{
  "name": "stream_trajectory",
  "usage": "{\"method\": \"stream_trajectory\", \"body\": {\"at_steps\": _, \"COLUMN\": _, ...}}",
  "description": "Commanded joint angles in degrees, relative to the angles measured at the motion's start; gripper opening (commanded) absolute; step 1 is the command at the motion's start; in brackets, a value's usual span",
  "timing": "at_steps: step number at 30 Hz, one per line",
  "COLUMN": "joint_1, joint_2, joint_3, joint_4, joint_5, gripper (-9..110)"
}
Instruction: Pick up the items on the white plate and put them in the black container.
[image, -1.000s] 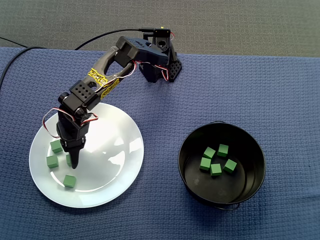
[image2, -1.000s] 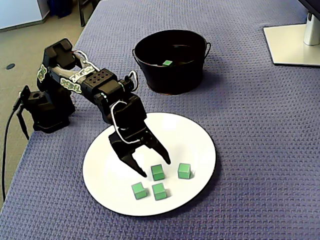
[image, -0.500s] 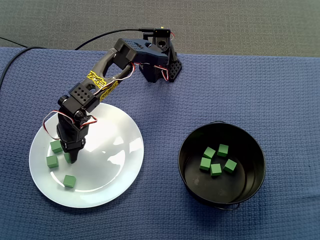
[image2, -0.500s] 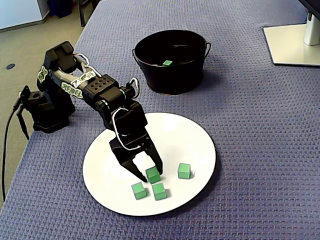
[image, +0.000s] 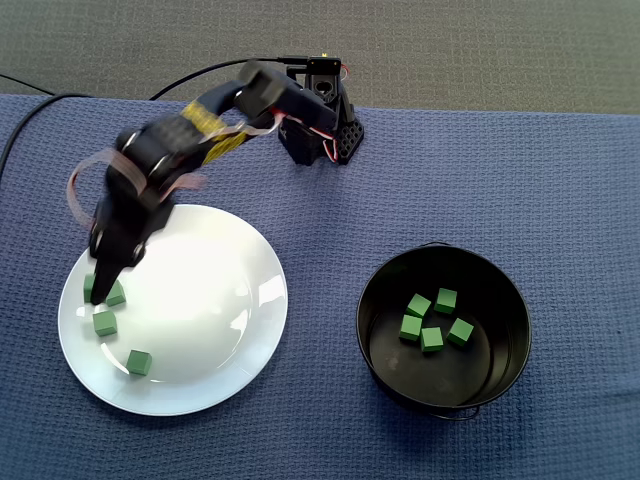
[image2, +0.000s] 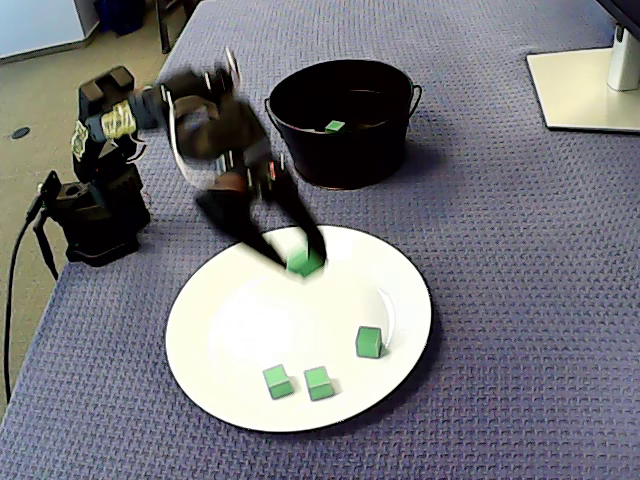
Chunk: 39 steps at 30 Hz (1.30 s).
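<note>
My gripper (image: 97, 288) (image2: 303, 262) is blurred by motion and shut on a green cube (image2: 305, 263), held a little above the white plate (image: 205, 300) (image2: 250, 320). In one fixed view only a green sliver of that cube (image: 88, 288) shows beside the fingers. Three more green cubes lie on the plate: one (image: 116, 296) (image2: 369, 342), a second (image: 104, 322) (image2: 319, 383) and a third (image: 139, 362) (image2: 279, 381). The black container (image: 372, 335) (image2: 340, 160) stands apart from the plate and holds several green cubes (image: 432, 318).
The arm's base (image: 320, 130) (image2: 95, 210) sits at the edge of the blue cloth, with a black cable (image: 40, 105) trailing from it. A white stand base (image2: 585, 90) lies at the far right. The table edge runs close behind the arm base.
The gripper shut on one cube from the plate's cluster and lifted it, swinging up and away. Three cubes are left lying on the plate.
</note>
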Motion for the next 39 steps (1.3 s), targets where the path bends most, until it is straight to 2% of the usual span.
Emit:
{"method": "stream_trajectory", "body": {"at_steps": 1, "joint_1": -12.74, "joint_2": 15.47, "joint_3": -14.24, "joint_4": 10.11, "joint_5": 6.5, "gripper": 0}}
{"method": "stream_trajectory", "body": {"at_steps": 4, "joint_1": -29.18, "joint_2": 17.67, "joint_3": -21.36, "joint_4": 19.78, "joint_5": 5.45, "gripper": 0}}
{"method": "stream_trajectory", "body": {"at_steps": 7, "joint_1": -46.49, "joint_2": 17.75, "joint_3": -18.63, "joint_4": 27.86, "joint_5": 4.39, "gripper": 0}}
{"method": "stream_trajectory", "body": {"at_steps": 11, "joint_1": -60.29, "joint_2": 16.79, "joint_3": 1.67, "joint_4": 29.97, "joint_5": 4.48, "gripper": 0}}
{"method": "stream_trajectory", "body": {"at_steps": 15, "joint_1": -65.04, "joint_2": 14.68, "joint_3": 24.35, "joint_4": 22.85, "joint_5": 5.45, "gripper": 0}}
{"method": "stream_trajectory", "body": {"at_steps": 18, "joint_1": -66.36, "joint_2": 12.83, "joint_3": 37.0, "joint_4": 15.12, "joint_5": 5.8, "gripper": 0}}
{"method": "stream_trajectory", "body": {"at_steps": 22, "joint_1": -66.88, "joint_2": 10.81, "joint_3": 42.28, "joint_4": 10.99, "joint_5": 7.03, "gripper": 2}}
{"method": "stream_trajectory", "body": {"at_steps": 23, "joint_1": -66.97, "joint_2": 10.72, "joint_3": 41.75, "joint_4": 11.78, "joint_5": 7.65, "gripper": 6}}
{"method": "stream_trajectory", "body": {"at_steps": 25, "joint_1": -67.24, "joint_2": 10.81, "joint_3": 39.73, "joint_4": 14.68, "joint_5": 7.47, "gripper": 28}}
{"method": "stream_trajectory", "body": {"at_steps": 28, "joint_1": -66.18, "joint_2": 13.36, "joint_3": 33.05, "joint_4": 20.48, "joint_5": 8.17, "gripper": 37}}
{"method": "stream_trajectory", "body": {"at_steps": 33, "joint_1": -58.71, "joint_2": 19.69, "joint_3": 8.88, "joint_4": 30.67, "joint_5": 13.18, "gripper": 26}}
{"method": "stream_trajectory", "body": {"at_steps": 36, "joint_1": -48.69, "joint_2": 25.05, "joint_3": 0.18, "joint_4": 30.85, "joint_5": 11.95, "gripper": 23}}
{"method": "stream_trajectory", "body": {"at_steps": 39, "joint_1": -34.54, "joint_2": 29.36, "joint_3": 0.0, "joint_4": 28.48, "joint_5": 9.14, "gripper": 20}}
